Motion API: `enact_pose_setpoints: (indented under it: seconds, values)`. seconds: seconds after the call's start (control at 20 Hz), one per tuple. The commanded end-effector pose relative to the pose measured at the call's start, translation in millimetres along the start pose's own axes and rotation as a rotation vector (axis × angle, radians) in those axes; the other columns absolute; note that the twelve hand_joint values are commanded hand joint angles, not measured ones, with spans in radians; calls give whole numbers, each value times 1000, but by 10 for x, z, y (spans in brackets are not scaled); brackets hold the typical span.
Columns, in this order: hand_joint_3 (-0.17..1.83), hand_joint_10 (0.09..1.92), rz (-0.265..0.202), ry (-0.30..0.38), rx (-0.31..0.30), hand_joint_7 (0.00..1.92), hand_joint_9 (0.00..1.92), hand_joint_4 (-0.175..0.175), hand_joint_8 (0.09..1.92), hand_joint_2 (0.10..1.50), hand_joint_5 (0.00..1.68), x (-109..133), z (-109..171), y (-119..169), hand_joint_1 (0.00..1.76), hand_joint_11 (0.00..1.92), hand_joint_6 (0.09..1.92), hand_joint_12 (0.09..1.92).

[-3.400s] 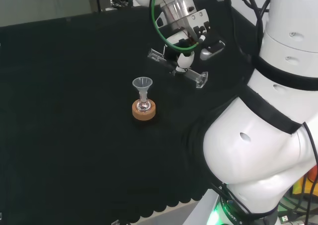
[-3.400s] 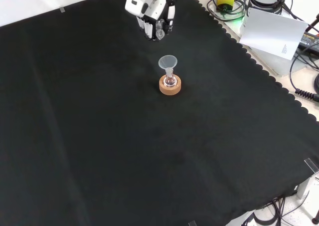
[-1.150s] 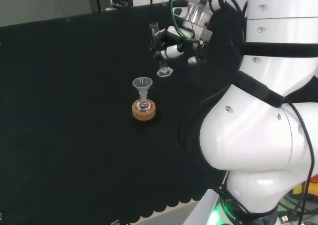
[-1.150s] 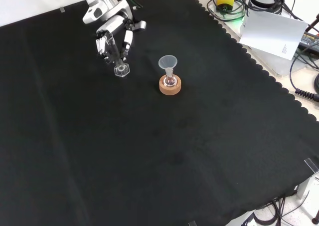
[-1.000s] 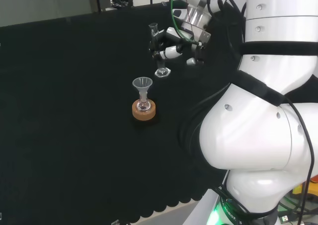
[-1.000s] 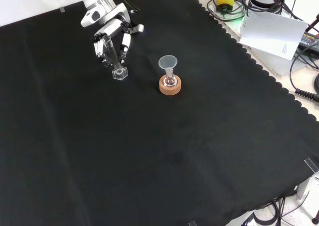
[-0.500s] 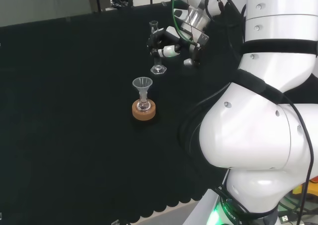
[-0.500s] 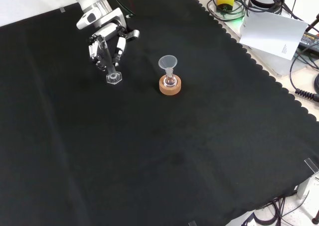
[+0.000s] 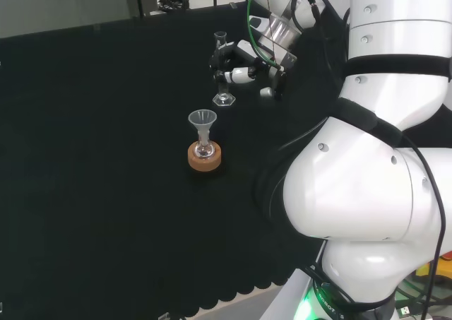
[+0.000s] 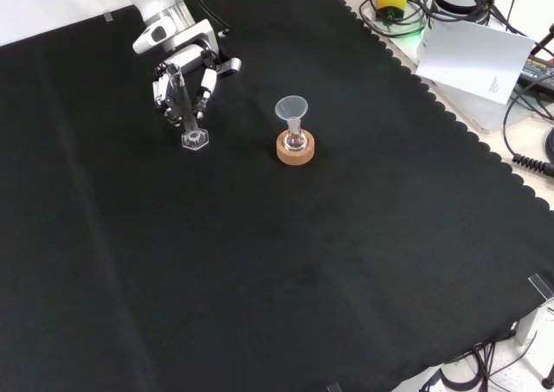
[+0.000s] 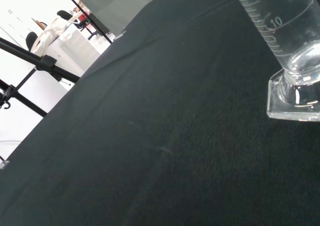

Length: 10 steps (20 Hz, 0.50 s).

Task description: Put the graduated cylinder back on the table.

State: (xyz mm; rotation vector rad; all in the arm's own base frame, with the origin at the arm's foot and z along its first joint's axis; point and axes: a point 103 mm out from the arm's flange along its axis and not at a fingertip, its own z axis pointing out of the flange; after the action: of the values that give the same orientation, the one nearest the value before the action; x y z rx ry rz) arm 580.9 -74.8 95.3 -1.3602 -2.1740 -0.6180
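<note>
The clear graduated cylinder stands upright with its hexagonal foot on the black cloth, or a hair above it. The hand has its fingers curled round the tube's upper part. In the head view the hand reaches the cylinder from the right. The wrist view looks close past the tube's printed scale to the foot resting on the cloth.
A small flask with a clear funnel sits on a cork ring, right of the cylinder in the front view. The arm's white links fill the head view's right. A white sheet and cables lie past the cloth's scalloped edge.
The cylinder was held tilted near the flask. The hand has carried it leftward in the front view, turned it upright and lowered its foot to the cloth. The fingers are still round it.
</note>
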Motion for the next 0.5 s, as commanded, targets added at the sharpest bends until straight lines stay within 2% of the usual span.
enact_pose_setpoints:
  seconds: [0.05, 0.5]
  values:
    - [2, 93, -1, -25, -11, 952, 1306, -175, 1072, 1134, 925, 12, 69, -27, 1251, 1003, 1073, 899]
    - [2, 92, 14, -39, -29, 927, 1291, -175, 1109, 1146, 902, -7, 123, -68, 1246, 989, 1107, 913]
